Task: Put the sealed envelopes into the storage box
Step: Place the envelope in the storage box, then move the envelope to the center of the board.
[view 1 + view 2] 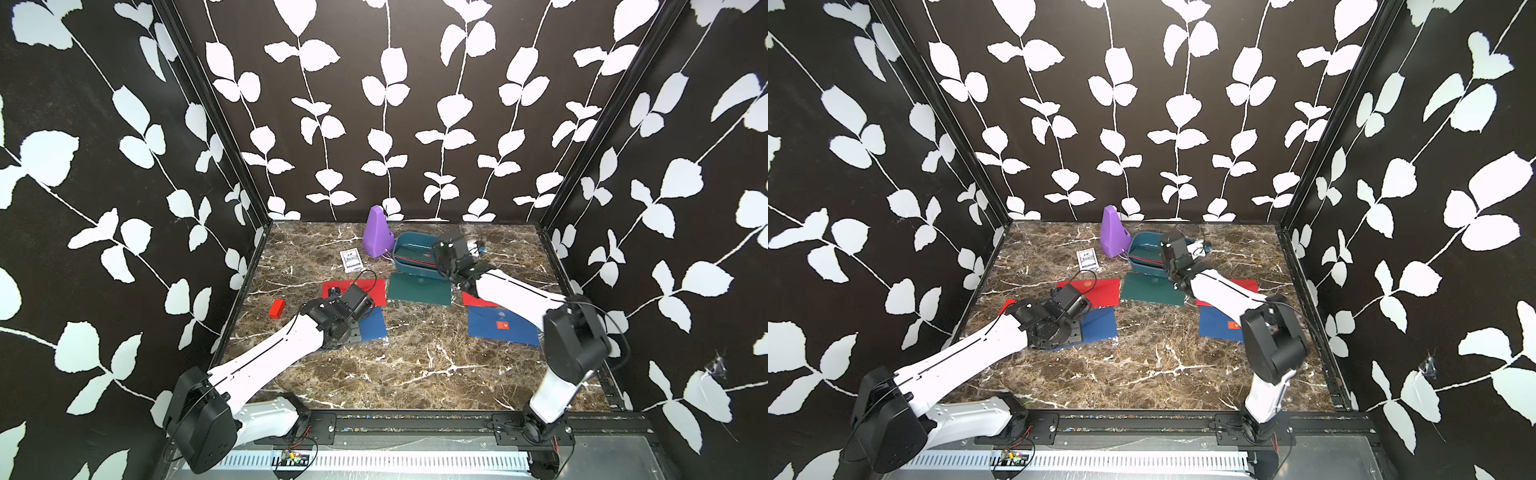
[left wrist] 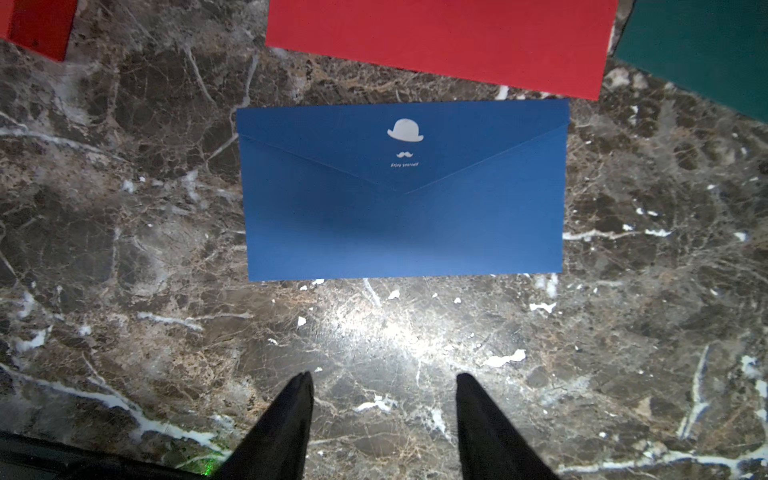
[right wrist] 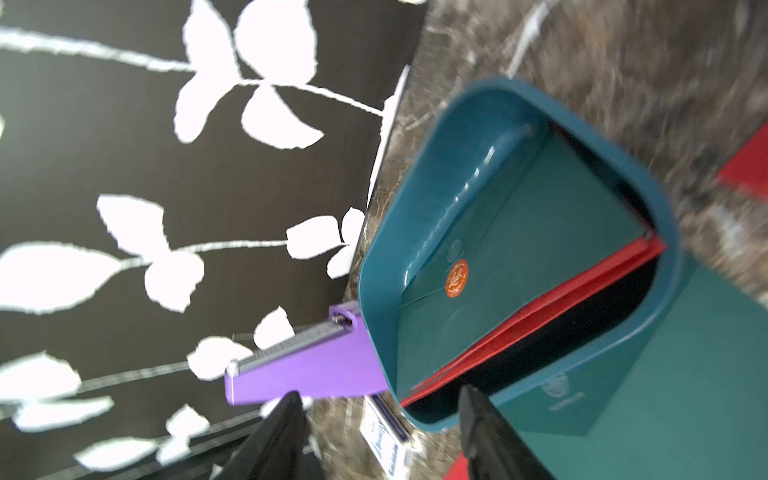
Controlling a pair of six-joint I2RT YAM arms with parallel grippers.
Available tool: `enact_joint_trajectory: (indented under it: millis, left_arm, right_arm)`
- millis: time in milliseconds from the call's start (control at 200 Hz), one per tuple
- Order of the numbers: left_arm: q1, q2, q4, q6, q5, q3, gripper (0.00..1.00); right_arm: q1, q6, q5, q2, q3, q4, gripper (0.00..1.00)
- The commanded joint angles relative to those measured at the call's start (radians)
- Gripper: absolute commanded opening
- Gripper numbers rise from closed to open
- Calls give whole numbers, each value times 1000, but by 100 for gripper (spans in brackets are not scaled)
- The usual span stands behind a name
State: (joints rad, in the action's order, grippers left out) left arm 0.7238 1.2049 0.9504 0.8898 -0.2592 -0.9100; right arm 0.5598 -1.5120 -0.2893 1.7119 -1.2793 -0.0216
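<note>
The teal storage box (image 1: pixel 405 243) stands at the back of the table. Inside it a dark green envelope with an orange seal (image 3: pixel 519 257) lies flat, and a red envelope (image 3: pixel 540 320) leans along one wall. My right gripper (image 3: pixel 379 392) hovers open and empty over the box's right end. On the marble lie a red envelope (image 1: pixel 368 291), a dark green envelope (image 1: pixel 419 291) and two navy ones (image 1: pixel 374 324) (image 1: pixel 498 326). Another red envelope (image 1: pixel 471 300) is partly hidden under my right arm. My left gripper (image 2: pixel 384 378) is open over bare marble, just short of a navy envelope (image 2: pixel 403 199).
A purple pyramid-shaped object (image 1: pixel 377 232) stands against the box's left side. A white card pack (image 1: pixel 351 261) lies left of it. A small red block (image 1: pixel 277 308) sits near the left wall. Patterned walls close in three sides.
</note>
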Motion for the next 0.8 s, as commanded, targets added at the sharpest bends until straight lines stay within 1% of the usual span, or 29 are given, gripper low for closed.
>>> enact_joint_trajectory:
  millis: [0, 75, 90, 110, 125, 150, 230, 265, 275, 290, 335, 375, 415, 465, 545, 625, 730, 795]
  left_arm:
    - [-3, 23, 24, -26, -39, -23, 59]
    - [-15, 44, 15, -32, -37, -23, 60]
    - [-17, 48, 13, -34, -37, -25, 61]
    - [-17, 51, 11, -36, -37, -28, 61]
    - [-17, 53, 10, -38, -38, -30, 61]
    - [-17, 56, 8, -40, -40, -34, 61]
    - [-17, 71, -2, -53, -43, -43, 62]
    - [-17, 81, -8, -59, -39, -48, 62]
    - [-38, 85, -9, -62, -34, -52, 62]
    - [-45, 90, -13, -64, -29, -56, 62]
    - [-47, 106, -11, -70, -15, -73, 62]
    - [-47, 117, -7, -74, 2, -86, 63]
    - [-47, 123, -14, -83, 20, -89, 63]
    - [-47, 130, -16, -90, 38, -82, 63]
    - [-47, 140, -12, -95, 48, -70, 63]
    - [-40, 136, -7, -100, 50, -69, 63]
    - [-31, 129, -7, -108, 53, -80, 63]
    - [-29, 130, -4, -111, 53, -90, 63]
  right_arm:
    - [10, 334, 69, -38, -85, -253, 75]
    - [16, 423, 93, -77, -40, -292, 83]
    - [16, 440, 97, -91, -4, -293, 85]
    - [17, 462, 96, -101, 22, -294, 93]
    - [18, 478, 93, -102, 40, -297, 95]
    - [18, 501, 88, -147, 67, -300, 99]
    - [0, 567, 124, -164, 134, -303, 99]
    - [-8, 593, 154, -156, 133, -323, 99]
    - [-9, 604, 158, -153, 129, -328, 99]
    - [-9, 617, 166, -149, 126, -339, 99]
    - [2, 671, 192, -148, 110, -377, 99]
    - [27, 724, 175, -156, 108, -410, 99]
    - [46, 753, 116, -171, 120, -450, 99]
    - [42, 751, 85, -187, 147, -513, 99]
    - [8, 736, 78, -212, 182, -624, 99]
    - [-23, 735, 83, -259, 229, -688, 99]
    - [-100, 732, 119, -318, 293, -743, 99]
    - [-160, 747, 185, -335, 345, -724, 98]
